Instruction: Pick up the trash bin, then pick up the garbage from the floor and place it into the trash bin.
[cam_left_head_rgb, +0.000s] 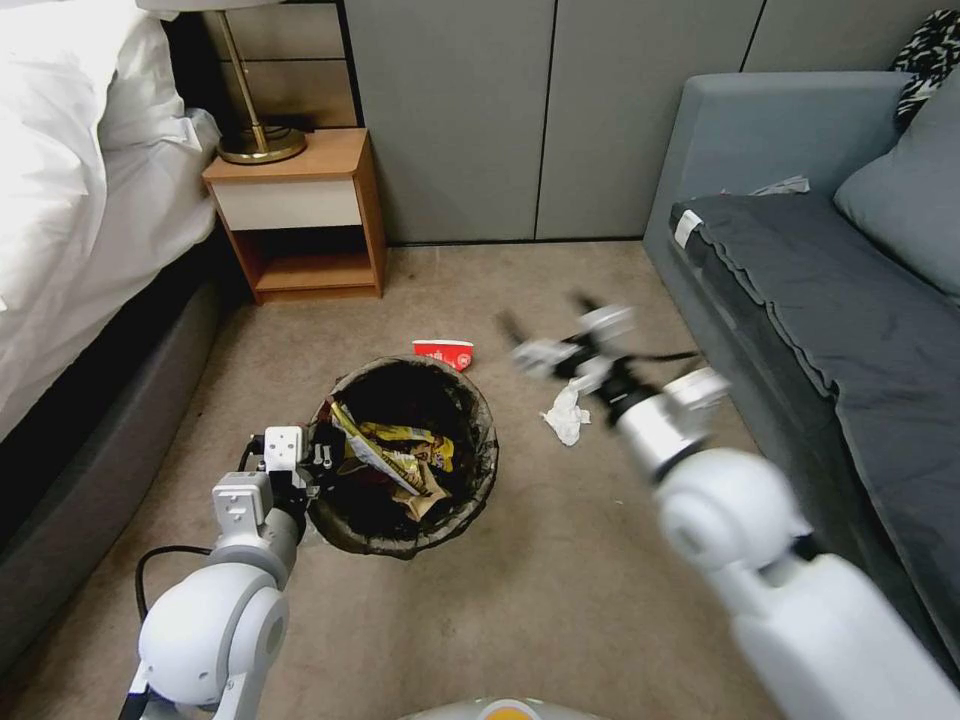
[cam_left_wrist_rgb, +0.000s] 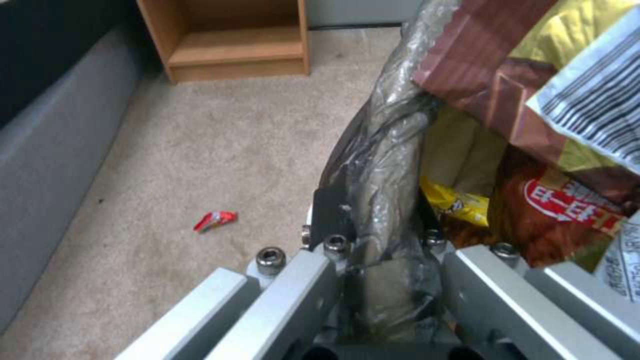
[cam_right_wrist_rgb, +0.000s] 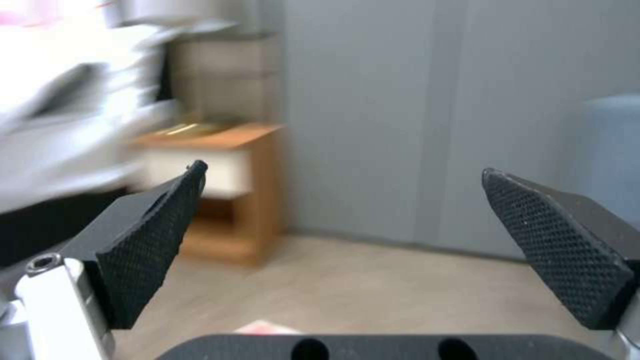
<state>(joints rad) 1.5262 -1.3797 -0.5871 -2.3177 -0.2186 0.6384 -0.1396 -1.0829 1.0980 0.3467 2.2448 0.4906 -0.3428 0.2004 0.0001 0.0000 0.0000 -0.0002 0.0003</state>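
The trash bin, lined with a dark bag, hangs just above the floor. My left gripper is shut on its left rim. In the left wrist view the fingers pinch the bagged rim, with snack wrappers inside. More garbage lies on the floor: a red-and-white carton just beyond the bin, a crumpled white tissue to its right, and a small red wrapper. My right gripper is open and swinging fast, pointing level, nothing between its pads.
A wooden nightstand with a brass lamp stands at the back left beside the bed. A grey sofa runs along the right. Grey cabinet doors close off the back.
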